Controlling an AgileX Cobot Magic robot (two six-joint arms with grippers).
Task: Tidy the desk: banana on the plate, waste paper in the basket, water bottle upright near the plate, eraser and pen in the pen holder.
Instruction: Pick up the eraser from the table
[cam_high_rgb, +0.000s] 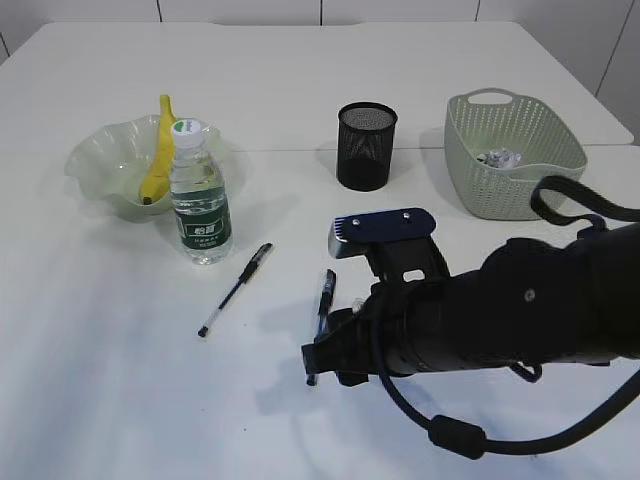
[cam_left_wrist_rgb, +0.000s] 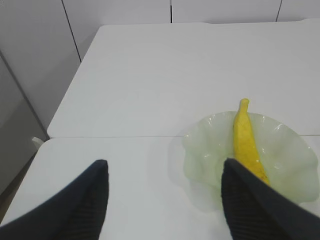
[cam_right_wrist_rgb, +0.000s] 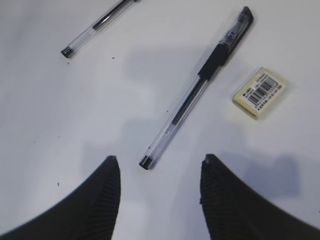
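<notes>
- Black, ribbed right jaws (cam_right_wrist_rgb: 159, 192) stand parted and empty above the white tabletop (cam_right_wrist_rgb: 45, 100); the tip of the nearer pen (cam_right_wrist_rgb: 192, 92) lies between them, just ahead of their tips, and its barrel runs away at a slant toward the upper right.
- The eraser (cam_right_wrist_rgb: 259, 92) lies just to the right of that pen, apart from it and outside the jaws.
- A second pen (cam_right_wrist_rgb: 97, 24) lies farther off to the upper left.
- Left jaws (cam_left_wrist_rgb: 162, 192) are wide apart and empty, held high, well back from the plate (cam_left_wrist_rgb: 285, 150).
- Done, as far as shows: the banana (cam_high_rgb: 158, 150) rests on the plate, the bottle (cam_high_rgb: 199, 192) stands upright beside it, and crumpled paper (cam_high_rgb: 498, 158) sits in the basket (cam_high_rgb: 515, 150).
- Left to do: both pens and the eraser are not yet in the mesh pen holder (cam_high_rgb: 366, 146).
</notes>
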